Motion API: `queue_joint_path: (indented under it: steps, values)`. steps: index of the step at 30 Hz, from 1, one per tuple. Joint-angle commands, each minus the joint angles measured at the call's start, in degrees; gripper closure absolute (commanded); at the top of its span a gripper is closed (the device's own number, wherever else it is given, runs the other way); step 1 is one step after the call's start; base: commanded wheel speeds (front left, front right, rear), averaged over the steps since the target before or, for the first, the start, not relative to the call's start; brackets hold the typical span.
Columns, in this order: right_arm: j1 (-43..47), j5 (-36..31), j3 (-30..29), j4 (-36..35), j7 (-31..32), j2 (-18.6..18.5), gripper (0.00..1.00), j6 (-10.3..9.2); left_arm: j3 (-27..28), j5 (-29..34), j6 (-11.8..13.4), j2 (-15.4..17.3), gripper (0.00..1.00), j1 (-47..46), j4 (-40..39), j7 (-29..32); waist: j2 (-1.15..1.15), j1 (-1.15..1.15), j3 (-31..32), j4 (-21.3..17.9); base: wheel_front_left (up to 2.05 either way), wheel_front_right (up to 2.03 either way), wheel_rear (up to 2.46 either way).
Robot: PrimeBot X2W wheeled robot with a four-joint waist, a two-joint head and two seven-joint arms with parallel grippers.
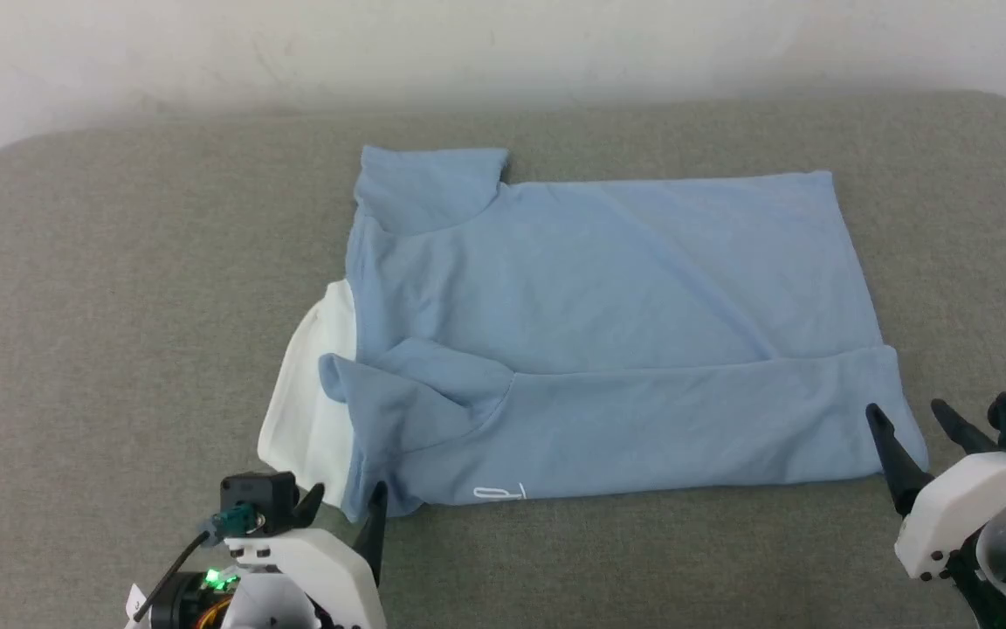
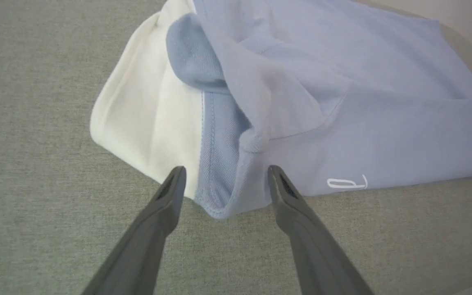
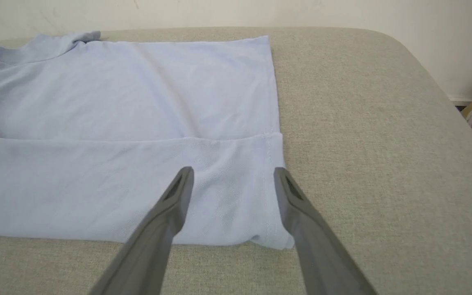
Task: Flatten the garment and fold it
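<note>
Across the counter (image 1: 119, 262) ahead, the shirt (image 1: 608, 288) lies with its long axis left to right: white collar (image 1: 306, 393) toward my left, hem (image 1: 857, 262) toward my right, near edge turned over in a band. Left jaws: spread wide, empty, straddling the near collar-end corner. Right jaws: spread wide, empty, straddling the near hem corner. Each arm sits at its own corner. Judged next: pinch both corners and carry the edge away from me.

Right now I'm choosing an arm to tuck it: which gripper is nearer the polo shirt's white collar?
Left. The left gripper is right beside the white collar, jaws open; the right gripper is at the hem corner of the polo shirt, at the opposite end.
</note>
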State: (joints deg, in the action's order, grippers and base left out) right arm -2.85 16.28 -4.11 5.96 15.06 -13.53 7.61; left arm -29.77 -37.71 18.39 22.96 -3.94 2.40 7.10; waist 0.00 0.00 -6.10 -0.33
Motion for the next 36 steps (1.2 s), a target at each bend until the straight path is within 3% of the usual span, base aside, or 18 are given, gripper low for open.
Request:
queue_joint_path:
  steps: [1, 8, 14, 16, 24, 36]
  values:
    - [0.8, -0.5, -0.4, -1.1, 0.4, 0.5, 0.00, -0.12, 0.0, 0.9, 0.8, 0.3, 0.00, -0.3, 0.9, 0.3, 0.00, 0.00, -1.3, -1.0, 0.00, 0.00, 0.00]
    - [1.2, -1.5, -1.8, -5.3, 2.3, 1.6, 0.00, -0.12, 0.6, 1.3, 3.3, -0.2, 0.00, -1.9, 6.5, 1.3, 0.00, 0.00, -4.3, -2.7, 0.00, 0.00, 0.00]
    - [1.2, -1.9, -2.8, -6.9, 2.6, 2.2, 0.00, -0.12, 0.6, 0.1, 2.8, -1.4, 0.00, -3.0, 11.5, 1.9, 0.00, 0.00, -6.2, -3.2, 0.00, 0.00, 0.00]
    - [1.3, -2.2, -3.0, -7.2, 2.9, 2.5, 0.00, -0.12, -0.1, -0.9, 1.4, -2.0, 1.00, -3.2, 13.0, 3.2, 0.00, 0.00, -6.3, -3.2, 0.00, 0.00, 0.00]
    - [1.8, -4.2, -4.1, -5.1, 6.8, 1.3, 0.00, -0.12, -0.4, -1.3, -1.1, -3.3, 1.00, -3.7, 13.9, -0.5, 0.00, 0.00, -3.2, -1.2, 0.00, 0.00, 0.00]
    - [-3.7, -8.2, -9.0, 5.9, 12.4, 3.1, 0.00, -0.12, -0.7, 1.4, 0.1, -2.0, 1.00, -4.7, 5.4, -3.3, 0.00, 0.00, -4.1, 2.2, 0.00, 0.00, 0.00]
